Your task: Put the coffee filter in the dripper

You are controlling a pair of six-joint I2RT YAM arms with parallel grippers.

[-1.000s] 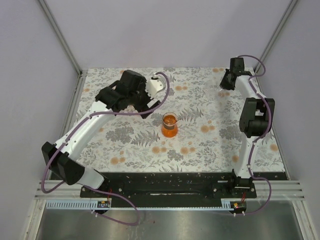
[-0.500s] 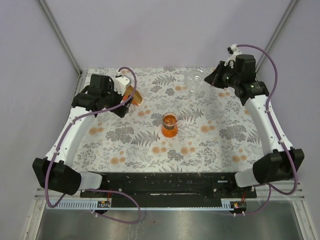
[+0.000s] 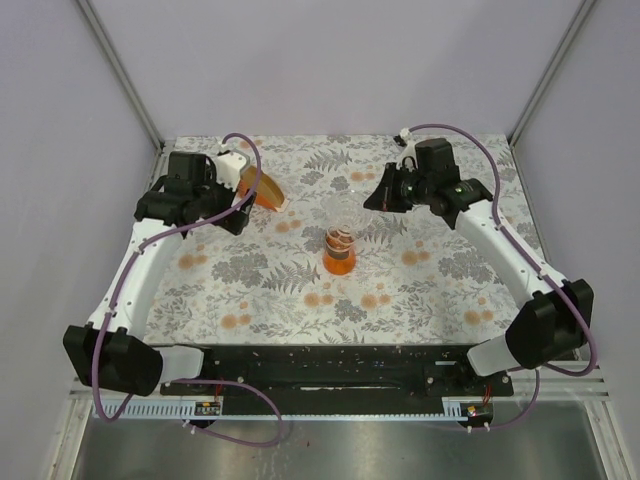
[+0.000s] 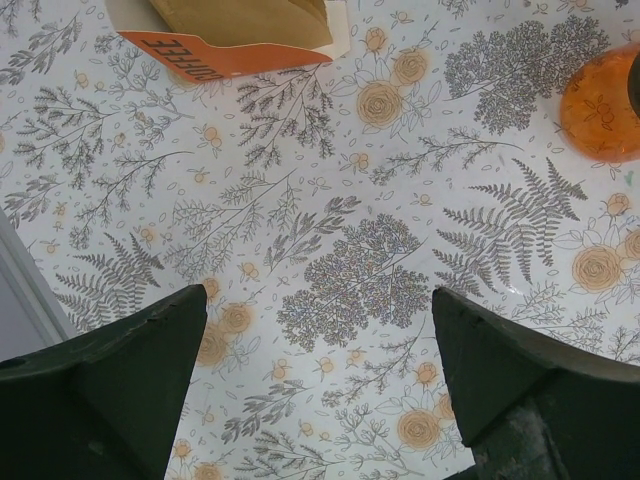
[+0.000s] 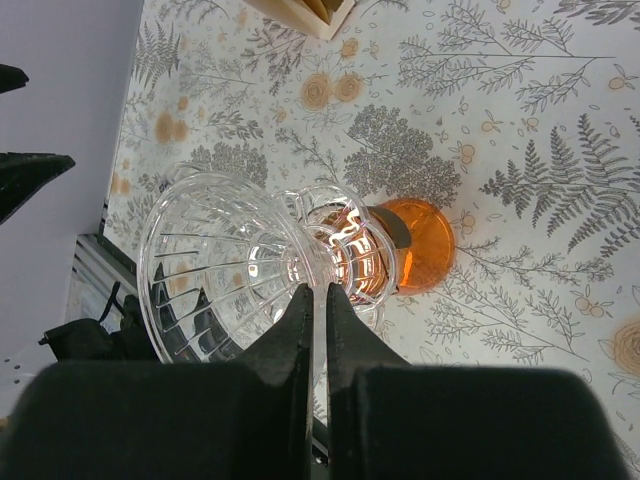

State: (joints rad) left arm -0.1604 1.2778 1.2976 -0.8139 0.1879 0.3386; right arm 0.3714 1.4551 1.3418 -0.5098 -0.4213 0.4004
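The dripper's clear ribbed cone (image 3: pixel 345 212) is gripped by my right gripper (image 3: pixel 380 196), roughly upright just above and touching or nearly touching the orange rounded base (image 3: pixel 340 258) at the table's middle. In the right wrist view my right gripper (image 5: pixel 317 296) is shut on the cone (image 5: pixel 225 255), with the orange base (image 5: pixel 418 243) behind it. My left gripper (image 3: pixel 238 212) is open and empty, well above the cloth just short of the orange wedge holder (image 3: pixel 266 190). No loose coffee filter shows; only tan papers (image 4: pixel 240 15) in the holder (image 4: pixel 215 50).
A floral cloth (image 3: pixel 400 290) covers the table. The orange base also shows at the right edge of the left wrist view (image 4: pixel 603 100). Metal frame posts and grey walls stand at the back corners. A black rail (image 3: pixel 330 365) runs along the near edge.
My right arm has carried the clear cone from the back of the table to over the orange base. My left arm swung left to the holder, then barely moved.
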